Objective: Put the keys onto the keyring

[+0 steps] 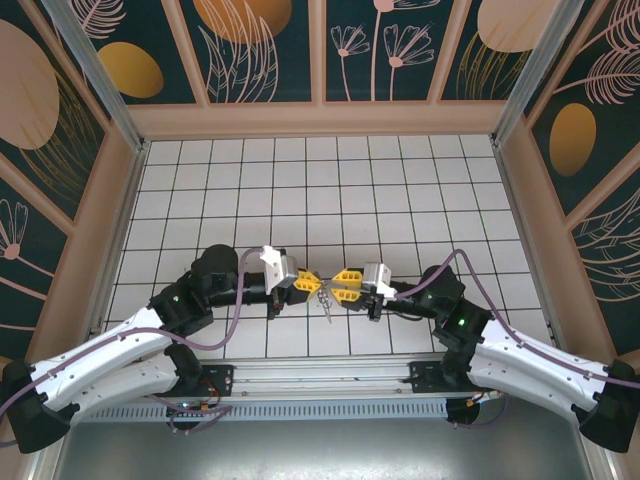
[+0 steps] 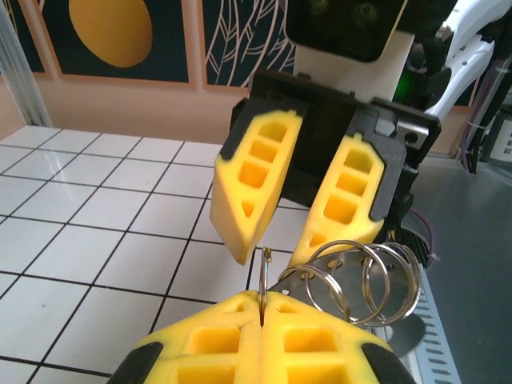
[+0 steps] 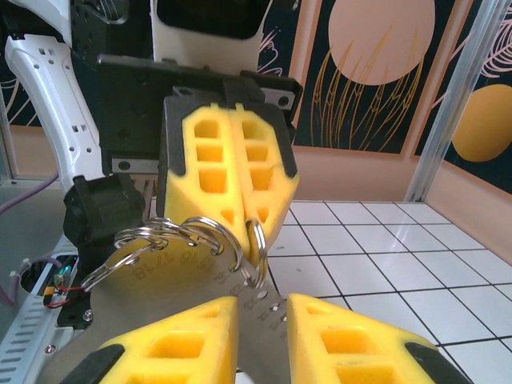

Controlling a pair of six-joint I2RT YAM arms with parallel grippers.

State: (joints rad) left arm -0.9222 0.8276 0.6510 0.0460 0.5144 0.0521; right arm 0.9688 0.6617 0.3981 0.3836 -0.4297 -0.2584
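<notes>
Left pincer (image 2: 262, 302) clamped on a keyring (image 2: 360, 280) wire ring, edge-on. Right pincer (image 3: 262, 310) faces it, tips apart, flat metal tag (image 3: 192, 276) in the gap. Can't tell if gripped.

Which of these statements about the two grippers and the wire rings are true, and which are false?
1. The left gripper is shut on a thin wire ring. True.
2. The fingers of the right gripper are pressed together. False: they stand apart, with a flat metal piece between them.
3. The grippers meet above the white tiled table. True.
4. The linked rings lie flat on the tiles, far from both grippers. False: they hang off the tiles, between the grippers.
</notes>
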